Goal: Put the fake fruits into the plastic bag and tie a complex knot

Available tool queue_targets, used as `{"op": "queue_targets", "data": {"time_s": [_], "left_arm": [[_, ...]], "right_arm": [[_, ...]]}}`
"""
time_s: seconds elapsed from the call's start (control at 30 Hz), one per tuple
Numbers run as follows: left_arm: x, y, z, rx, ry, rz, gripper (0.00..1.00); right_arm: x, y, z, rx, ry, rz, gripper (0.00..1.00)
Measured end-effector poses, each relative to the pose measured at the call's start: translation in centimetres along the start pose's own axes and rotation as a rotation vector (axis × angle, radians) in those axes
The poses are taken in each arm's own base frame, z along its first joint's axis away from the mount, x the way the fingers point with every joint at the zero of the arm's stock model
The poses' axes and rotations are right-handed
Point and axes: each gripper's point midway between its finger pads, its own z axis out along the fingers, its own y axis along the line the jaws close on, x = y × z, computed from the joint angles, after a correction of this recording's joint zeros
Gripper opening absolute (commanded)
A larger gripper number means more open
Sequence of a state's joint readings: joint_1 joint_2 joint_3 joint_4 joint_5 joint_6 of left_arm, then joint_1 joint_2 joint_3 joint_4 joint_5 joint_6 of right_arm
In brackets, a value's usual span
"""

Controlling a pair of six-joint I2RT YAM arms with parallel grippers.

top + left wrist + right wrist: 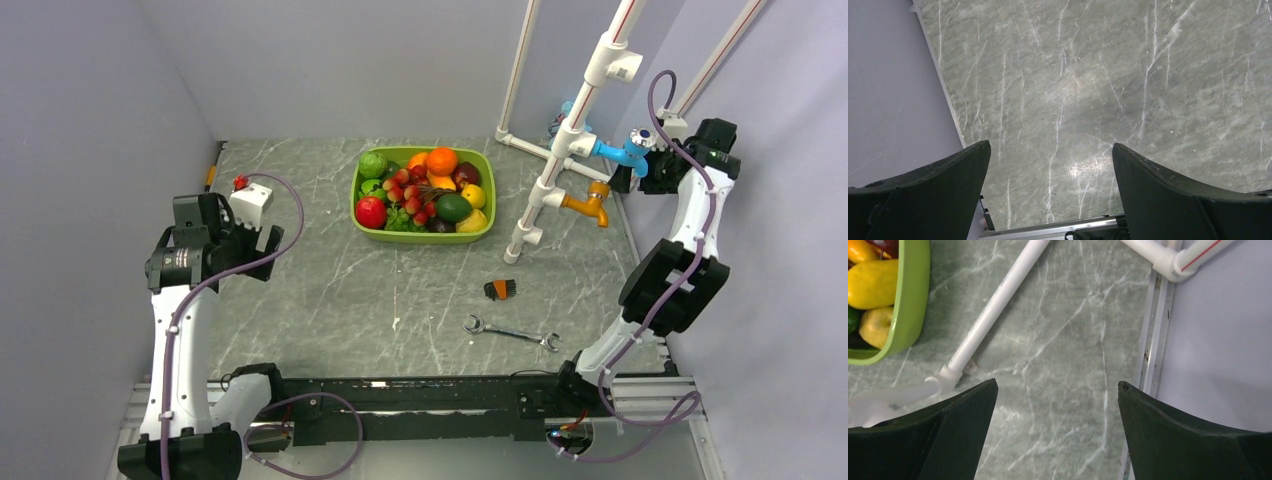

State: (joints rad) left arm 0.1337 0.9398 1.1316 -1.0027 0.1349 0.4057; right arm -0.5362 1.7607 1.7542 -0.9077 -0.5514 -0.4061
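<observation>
Here right wrist, unlike left, shows fake fruits.

Left side, open marble table for my reach. Right side, white pipe frame crowds the green tray of fake fruits; wrench lies near my bases.

Bright even light; soft glare patch on table; right wrist frame blurred.
</observation>
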Motion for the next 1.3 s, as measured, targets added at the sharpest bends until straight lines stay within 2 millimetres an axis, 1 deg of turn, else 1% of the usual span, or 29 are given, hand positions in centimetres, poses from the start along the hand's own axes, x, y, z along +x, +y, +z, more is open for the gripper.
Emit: {"op": "queue_targets", "data": {"time_s": [0.03, 0.13, 0.2, 0.37, 0.43, 0.5, 0.57, 0.63, 0.77, 0.9, 0.97, 1.1, 1.3], "left_arm": [[-0.1, 0.0, 0.1, 0.000, -0.001, 0.000, 0.99], [-0.3, 0.1, 0.4, 0.001, -0.002, 0.000, 0.99], [-0.3, 0.2, 0.7, 0.003, 0.001, -0.001, 0.99], [-0.6, 0.4, 1.6, 0.010, 0.011, -0.013, 0.99], [-0.6, 0.4, 1.9, 0.010, 0.015, -0.028, 0.99], [-0.7, 0.4, 2.1, 0.009, 0.013, -0.039, 0.99], [-1.0, 0.5, 2.1, 0.005, 0.003, -0.054, 0.99], [-1.1, 0.5, 2.2, 0.000, -0.012, -0.060, 0.99], [-0.5, 0.0, 2.6, 0.016, -0.010, -0.066, 0.99], [-0.4, -0.3, 3.3, 0.035, 0.005, -0.086, 0.99], [-0.4, -0.2, 3.6, 0.038, 0.013, -0.092, 0.99], [-0.3, -0.2, 4.3, 0.046, 0.033, -0.102, 0.99], [-0.1, -0.3, 4.6, 0.047, 0.038, -0.123, 0.99]], "right_arm": [[-0.1, -0.1, 0.6, -0.008, -0.003, 0.006, 0.88], [-0.6, -0.2, 2.5, -0.032, -0.017, 0.014, 0.87], [-1.0, 0.1, 3.4, -0.046, -0.024, 0.017, 0.87], [-3.0, 1.1, 6.2, -0.074, -0.060, -0.001, 0.87], [-3.7, 1.3, 7.7, -0.082, -0.073, 0.004, 0.87], [-3.7, 1.3, 9.4, -0.090, -0.078, 0.027, 0.89], [-3.4, 0.8, 10.9, -0.092, -0.079, 0.056, 0.89], [-3.2, 0.4, 12.0, -0.092, -0.085, 0.075, 0.90], [-3.3, -0.4, 14.0, -0.093, -0.106, 0.107, 0.91], [-3.6, -1.4, 16.6, -0.095, -0.123, 0.120, 0.94], [-3.5, -1.5, 17.8, -0.096, -0.127, 0.126, 0.96], [-3.4, -1.4, 19.7, -0.084, -0.136, 0.141, 0.99], [-4.5, -1.4, 22.0, -0.083, -0.195, 0.170, 1.00]]}}
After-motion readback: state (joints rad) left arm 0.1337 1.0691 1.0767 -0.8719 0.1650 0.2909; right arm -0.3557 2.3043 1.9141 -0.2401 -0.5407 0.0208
